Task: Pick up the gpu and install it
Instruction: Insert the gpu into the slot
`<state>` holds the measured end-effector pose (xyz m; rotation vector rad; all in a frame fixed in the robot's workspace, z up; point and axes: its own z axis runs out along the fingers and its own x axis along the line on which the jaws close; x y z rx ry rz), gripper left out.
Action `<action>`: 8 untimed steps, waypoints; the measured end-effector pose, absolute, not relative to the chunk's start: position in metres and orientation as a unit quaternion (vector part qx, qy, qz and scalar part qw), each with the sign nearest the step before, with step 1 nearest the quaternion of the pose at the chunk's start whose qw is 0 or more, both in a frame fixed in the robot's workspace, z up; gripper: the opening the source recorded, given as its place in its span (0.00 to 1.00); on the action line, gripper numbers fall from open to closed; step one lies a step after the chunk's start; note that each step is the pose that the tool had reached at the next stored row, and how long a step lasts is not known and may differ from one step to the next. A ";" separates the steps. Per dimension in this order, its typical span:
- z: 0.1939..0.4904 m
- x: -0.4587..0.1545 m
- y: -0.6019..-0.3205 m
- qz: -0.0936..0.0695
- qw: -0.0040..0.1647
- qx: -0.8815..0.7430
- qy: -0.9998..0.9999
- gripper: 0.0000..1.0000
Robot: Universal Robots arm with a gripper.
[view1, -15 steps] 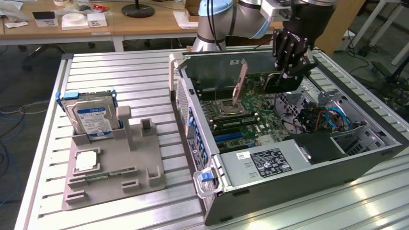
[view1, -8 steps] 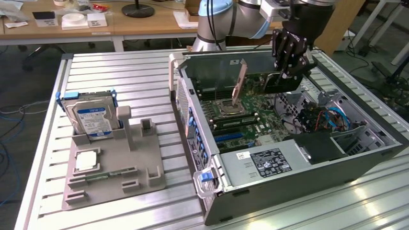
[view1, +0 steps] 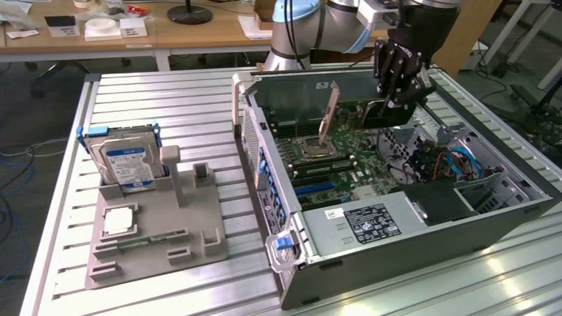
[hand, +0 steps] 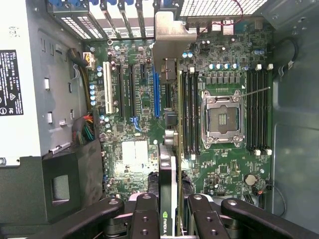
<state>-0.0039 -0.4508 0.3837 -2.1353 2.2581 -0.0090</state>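
**Gpu held over the open computer, not yet seated**

The gripper (hand: 172,205) is closed on the gpu (hand: 168,167), one finger on each face of the card. It holds the card on edge above the main board (hand: 129,154). In the exterior view the gripper (view1: 399,92) hangs above the open computer case (view1: 422,243) with the gpu (view1: 386,116) below it and clear of the board.

To do this step well, the card's bottom edge probably has to stay parallel to its slot. Its metal bracket (hand: 170,35) also has to meet the opening in the row of slot covers (hand: 119,20) at the back wall. From the wrist view the card runs just beside the long blue slot (hand: 156,94). I cannot tell which slot sits right under it. A tilt could jam one end first.

Close by are the memory slots (hand: 188,114) and the empty processor socket (hand: 222,117), both easy to knock. Bundled cables (view1: 439,164) lie on the gripper's near side in the exterior view. The power supply (view1: 369,220) stands well apart. Outside the case, a hard drive (view1: 127,164) stands in a grey holder (view1: 162,237).
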 end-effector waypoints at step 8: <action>0.375 -0.007 -0.451 -0.003 0.017 -0.687 0.727 0.27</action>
